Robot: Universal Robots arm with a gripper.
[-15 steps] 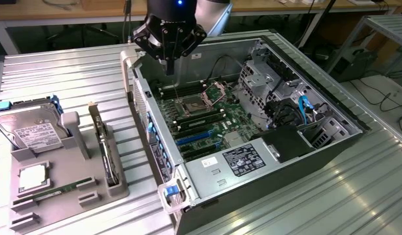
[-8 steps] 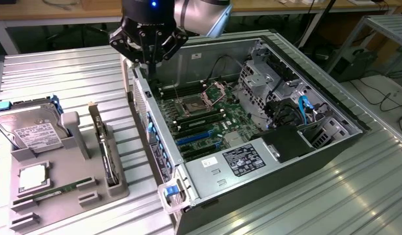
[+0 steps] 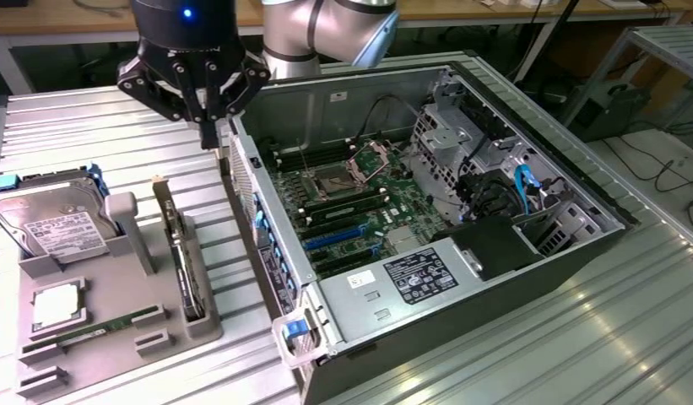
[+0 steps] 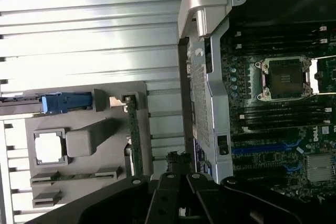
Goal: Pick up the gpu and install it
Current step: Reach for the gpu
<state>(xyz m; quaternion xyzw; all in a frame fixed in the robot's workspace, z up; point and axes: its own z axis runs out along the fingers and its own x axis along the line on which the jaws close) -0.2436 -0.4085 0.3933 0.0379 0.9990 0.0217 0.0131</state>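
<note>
Finds the gripper (image 3: pixel 208 142) hanging above the ribbed metal bench (image 3: pixel 99 126), over the strip between the grey holder tray (image 3: pixel 121 287) and the perforated rear wall of the open computer case (image 3: pixel 323 105). Records the fingers (image 3: pixel 208 126) pressed together, pointing straight down, gripping nothing and touching nothing. Confirms the same from the wrist view: dark fingers (image 4: pixel 176 160) shut and empty, poised over bare bench just beside the case's rear wall.

Locates the gpu (image 3: pixel 184 253) standing on its long edge in a slot of the holder tray, along the tray side nearest the case. Places it below the fingertips and toward the exterior view's left of them, near but apart. Notes open air between gpu and fingers. Sees the gpu (image 4: pixel 134 135) edge-on in the wrist view as a thin green-and-black strip, seated in the tray (image 4: pixel 105 153), not lifted.

Lists on the same tray: a silver hard drive (image 3: pixel 53 224) with a white label, propped in its cradle at the exterior view's left; a square processor (image 3: pixel 56 304) lying flat in a recess; a narrow green memory stick (image 3: pixel 99 325) seated in a slot near the tray's front.

Observes the case lying on its side, open face upward, motherboard (image 3: pixel 358 211) exposed. Marks the blue expansion slots (image 3: pixel 329 239) on the board, well apart from the gpu, and a power supply (image 3: pixel 408 274) with a printed label at the case's near end. Rates the gpu as not yet picked up and not yet installed.
</note>
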